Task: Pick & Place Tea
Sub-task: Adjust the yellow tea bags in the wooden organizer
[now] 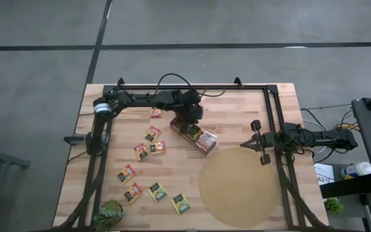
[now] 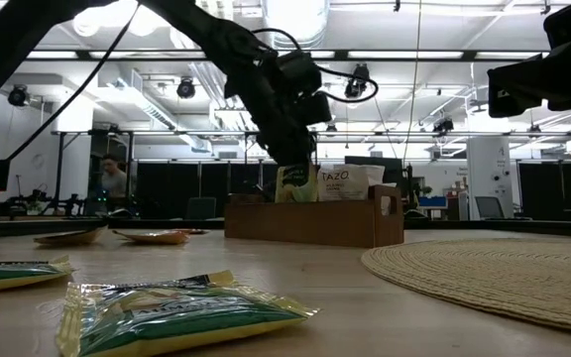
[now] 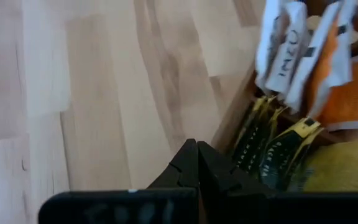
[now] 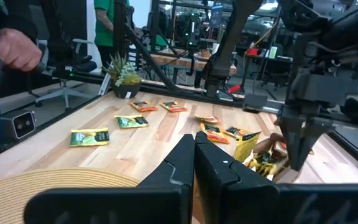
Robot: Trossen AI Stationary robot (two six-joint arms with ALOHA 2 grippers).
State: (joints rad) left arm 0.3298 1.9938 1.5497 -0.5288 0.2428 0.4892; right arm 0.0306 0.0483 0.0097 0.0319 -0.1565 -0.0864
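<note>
The left end effector [image 1: 190, 122] hangs just over the brown wooden box [image 1: 197, 136], its fingers pressed together and, as far as I can see, gripping nothing; the box sits near the middle of the tabletop [image 1: 237, 109], a little toward the far edge, with several tea sachets [image 2: 295, 184] standing upright inside it. The right end effector [image 1: 263, 149] waits near the right edge, beside the round woven mat [image 1: 240, 187], its fingers together too and empty. Loose tea sachets [image 1: 152, 134] lie scattered flat across the left half of the tabletop, from the box down toward the near-left corner, where a small potted plant [image 1: 109, 213] stands. A person [image 4: 14, 50] is visible in the room beyond the tabletop. From here the risk I would watch is the closed fingers brushing the upright sachets in the box on the way out and tipping or dragging one over the wall. The flat sachets look thin and slippery, so a pinch could slide off.
</note>
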